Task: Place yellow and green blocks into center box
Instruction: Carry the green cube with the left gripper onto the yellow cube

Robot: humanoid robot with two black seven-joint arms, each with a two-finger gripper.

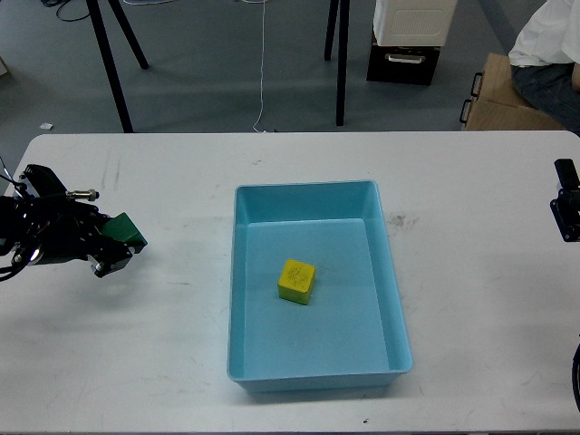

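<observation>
A yellow block [296,281] lies inside the light blue box [394,299] in the middle of the white table. My left gripper [116,245] is at the table's left side, shut on a green block [126,233] that it holds slightly above the tabletop, well left of the box. My right gripper [566,213] shows only as a dark part at the right edge, too small to read.
The white table [181,181] spreads around the box. Beyond its far edge are black stand legs [113,72], a white cabinet [412,23], a cardboard box [503,95] and a seated person [548,54].
</observation>
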